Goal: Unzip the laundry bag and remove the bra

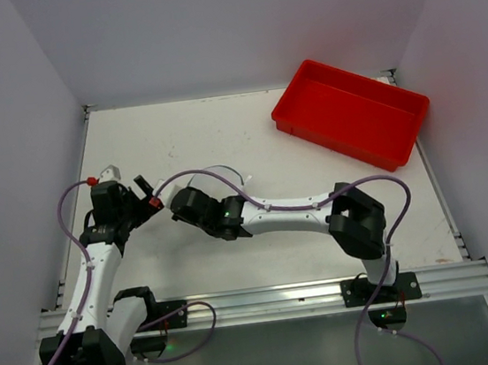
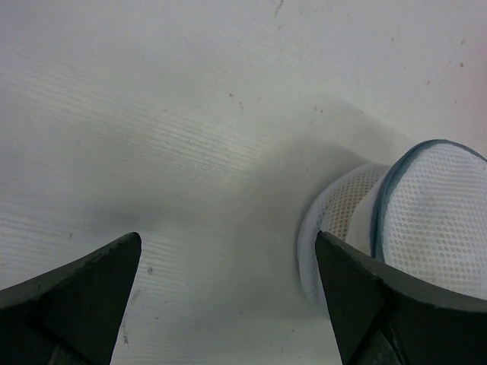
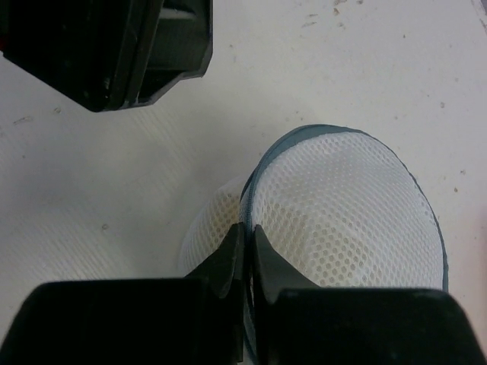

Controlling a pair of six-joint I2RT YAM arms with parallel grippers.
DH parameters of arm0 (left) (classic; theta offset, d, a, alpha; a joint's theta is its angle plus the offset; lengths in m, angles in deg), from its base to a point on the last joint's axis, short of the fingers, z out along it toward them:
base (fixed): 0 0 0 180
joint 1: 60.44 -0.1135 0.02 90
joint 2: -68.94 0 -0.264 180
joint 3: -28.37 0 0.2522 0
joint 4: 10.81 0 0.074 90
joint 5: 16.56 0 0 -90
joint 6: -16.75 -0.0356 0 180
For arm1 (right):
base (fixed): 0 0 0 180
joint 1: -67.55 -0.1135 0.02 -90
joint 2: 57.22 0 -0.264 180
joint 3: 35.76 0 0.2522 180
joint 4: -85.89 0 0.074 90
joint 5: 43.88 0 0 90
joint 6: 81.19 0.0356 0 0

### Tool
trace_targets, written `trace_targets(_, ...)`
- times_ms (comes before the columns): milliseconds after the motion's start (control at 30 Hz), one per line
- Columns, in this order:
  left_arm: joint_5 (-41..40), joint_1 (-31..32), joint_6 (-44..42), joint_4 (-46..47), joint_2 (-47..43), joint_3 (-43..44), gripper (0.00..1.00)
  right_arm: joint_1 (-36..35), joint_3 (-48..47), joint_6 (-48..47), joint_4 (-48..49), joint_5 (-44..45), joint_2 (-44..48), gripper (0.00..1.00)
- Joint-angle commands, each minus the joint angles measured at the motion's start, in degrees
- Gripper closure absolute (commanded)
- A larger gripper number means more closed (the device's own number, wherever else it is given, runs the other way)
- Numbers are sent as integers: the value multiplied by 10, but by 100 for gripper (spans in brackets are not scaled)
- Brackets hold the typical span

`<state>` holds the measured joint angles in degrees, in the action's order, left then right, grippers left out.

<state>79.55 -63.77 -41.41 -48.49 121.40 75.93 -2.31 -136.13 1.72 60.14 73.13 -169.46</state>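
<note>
The arms crowd the worktop's (image 1: 194, 135) left-middle. The right claw (image 3: 247, 228), pinched on the rim of the laundry bag (image 3: 342, 213), sits just beside the wide-spread left claw (image 2: 228, 239), leaving little passage between them. The red tray (image 1: 352, 120) blocks the far right corner, with bare surface between tray and arms.

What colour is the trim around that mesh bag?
Grey-blue trim on white laundry bag; clearest from right wrist.

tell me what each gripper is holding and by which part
The right gripper is pinched shut on the laundry bag at its dark zipper rim; whether it has the pull tab cannot be told. The left gripper is open, holding nothing.
</note>
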Motion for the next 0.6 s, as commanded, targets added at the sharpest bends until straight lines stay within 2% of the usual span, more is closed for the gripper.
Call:
trace_targets(0,50,-4,-12,31,-10,-3,0,-4,-10,-4,34,23,32,100)
trace_targets(267,183,-4,5,55,-14,-1,0,-4,30,51,42,2,104,100)
trace_targets(567,254,-3,41,90,-28,-15,5,0,86,207,50,108,156,100)
